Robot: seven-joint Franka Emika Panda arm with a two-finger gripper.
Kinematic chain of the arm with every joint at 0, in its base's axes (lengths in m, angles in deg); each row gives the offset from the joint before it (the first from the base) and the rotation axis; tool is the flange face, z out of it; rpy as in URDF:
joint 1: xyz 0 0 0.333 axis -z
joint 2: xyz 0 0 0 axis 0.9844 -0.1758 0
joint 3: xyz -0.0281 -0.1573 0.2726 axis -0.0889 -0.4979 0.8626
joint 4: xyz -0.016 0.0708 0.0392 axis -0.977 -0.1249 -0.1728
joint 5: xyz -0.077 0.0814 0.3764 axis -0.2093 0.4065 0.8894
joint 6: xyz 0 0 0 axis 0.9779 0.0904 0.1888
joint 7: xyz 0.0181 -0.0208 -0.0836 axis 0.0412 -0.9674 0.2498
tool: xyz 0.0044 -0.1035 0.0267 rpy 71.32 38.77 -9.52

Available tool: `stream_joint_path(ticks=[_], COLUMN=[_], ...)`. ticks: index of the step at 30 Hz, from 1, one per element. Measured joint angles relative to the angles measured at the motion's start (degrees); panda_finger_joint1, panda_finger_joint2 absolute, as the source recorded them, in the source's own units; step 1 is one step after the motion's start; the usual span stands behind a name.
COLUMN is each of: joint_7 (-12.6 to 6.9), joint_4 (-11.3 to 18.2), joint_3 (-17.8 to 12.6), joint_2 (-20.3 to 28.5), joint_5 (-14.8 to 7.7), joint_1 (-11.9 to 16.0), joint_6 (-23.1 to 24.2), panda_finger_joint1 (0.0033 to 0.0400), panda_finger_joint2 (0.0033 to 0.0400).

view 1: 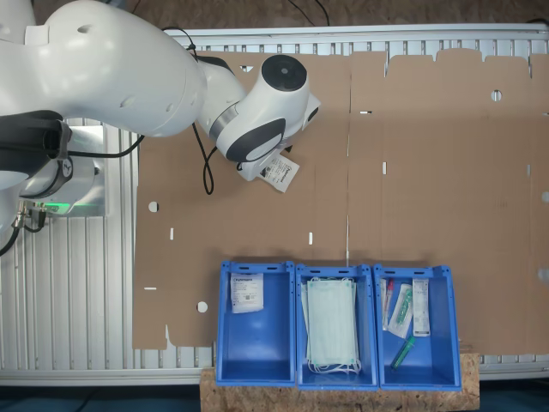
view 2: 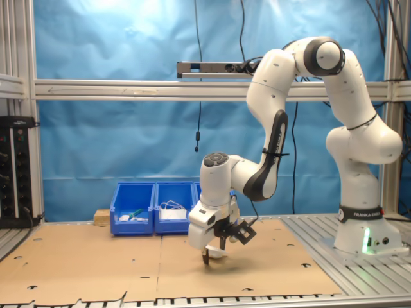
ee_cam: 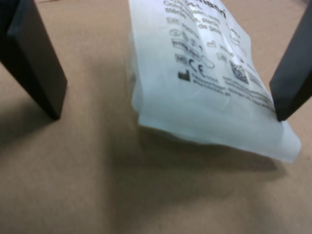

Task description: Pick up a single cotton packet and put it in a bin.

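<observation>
cotton packet: the cotton packet (ee_cam: 204, 78) lies on the cardboard sheet (view 1: 446, 172) between the two dark fingers (ee_cam: 36, 63), one edge bulging up off the surface; in the first exterior view it (view 1: 279, 171) peeks out at about 5 o'clock from the wrist.
claw: the gripper (ee_cam: 165, 114) is spread wide, one finger well clear of the packet, the other right at its edge; nothing is pinched.
progress: low over the packet, seemingly just before closing; grasp, lift, carry and drop all look left to do.
bins: three blue bins in a row at 6 o'clock of the first exterior view.
first bin (view 1: 230, 343): one similar white packet (view 1: 247, 293).
middle bin (view 1: 300, 365): a stack of pale green masks (view 1: 332, 335).
third bin (view 1: 446, 343): long narrow packets (view 1: 401, 311).
</observation>
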Motion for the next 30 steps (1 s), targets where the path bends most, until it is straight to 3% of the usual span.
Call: stream_joint_path(ticks=[30], joint_7=[-1.25], joint_4=[0.0], joint_3=[1.99], joint_2=[-0.13], joint_5=[0.0], joint_1=[3.7], joint_6=[2.49], panda_finger_joint1=[0.04], panda_finger_joint2=[0.04])
